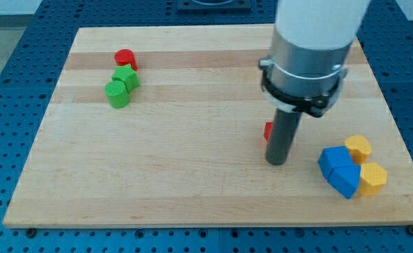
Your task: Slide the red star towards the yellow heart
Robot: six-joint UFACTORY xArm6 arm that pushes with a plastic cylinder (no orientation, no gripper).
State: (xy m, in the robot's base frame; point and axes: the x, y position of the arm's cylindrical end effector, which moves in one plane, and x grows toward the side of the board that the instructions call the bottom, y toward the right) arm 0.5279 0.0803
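Note:
My tip (pixel 276 161) rests on the wooden board (pixel 192 176) right of centre. A red block (pixel 268 131), likely the red star, is mostly hidden behind the rod; only a sliver shows at the rod's left side, just above the tip. Two yellow blocks lie to the view's right of the tip: one (pixel 359 147) higher up and one (pixel 372 178) lower down. I cannot tell which one is the heart. Both touch the blue blocks.
Two blue blocks (pixel 340 171) sit together right of the tip, against the yellow ones. At the view's upper left a red cylinder (pixel 125 59) sits above two green blocks (pixel 125 78) (pixel 117 93). The arm's white and grey body (pixel 308 49) hangs over the board's upper right.

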